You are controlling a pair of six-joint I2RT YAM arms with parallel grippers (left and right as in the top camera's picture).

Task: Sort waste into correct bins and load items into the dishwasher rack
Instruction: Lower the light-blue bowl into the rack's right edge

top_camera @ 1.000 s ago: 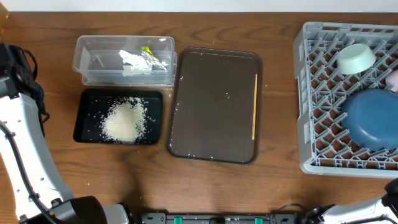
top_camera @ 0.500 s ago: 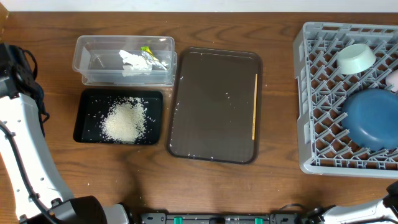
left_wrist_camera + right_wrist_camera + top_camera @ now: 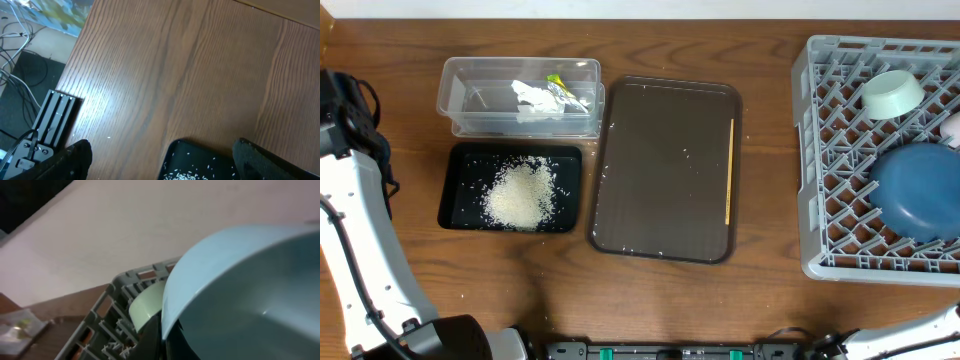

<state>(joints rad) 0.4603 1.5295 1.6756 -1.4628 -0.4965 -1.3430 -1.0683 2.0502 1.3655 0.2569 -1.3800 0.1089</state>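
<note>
The light blue bowl [image 3: 240, 295] fills the right wrist view. It is tilted, with its rim arching over a corner of the dishwasher rack [image 3: 116, 282]. It hangs above the rack's edge and is not yet inside, and the overhead view does not catch it at all. The right gripper [image 3: 166, 336] shows only as a dark finger at the bowl's rim. Since the bowl is in the air with nothing under it, I judge the jaws clamped on that rim.

The step in hand looks to be setting this bowl into the rack. The mint green bowl [image 3: 892, 92] sits in the far part, the large blue bowl lies upside down in the near right part, and the pink cup [image 3: 952, 128] peeks in at the frame's edge. The open lattice on the rack's left side is therefore the safest landing place. A rim pinch on a smooth bowl can let it swing, so it should travel slowly and clear the rack wall. It should come down until it touches the grid before the gripper lets go, away from the mint bowl and the large blue one.

The wooden chopstick [image 3: 729, 170] lies along the right edge of the brown serving tray [image 3: 660, 215], not yet loaded. The clear tub [image 3: 465, 100] holds crumpled paper [image 3: 532, 97] and a yellow-green wrapper [image 3: 558, 82]. The black tray [image 3: 455, 205] just in front of it holds the rice [image 3: 520, 192].

The left gripper [image 3: 172, 159] hovers over bare wood beside that tray's corner, jaws spread wide with nothing between them.
</note>
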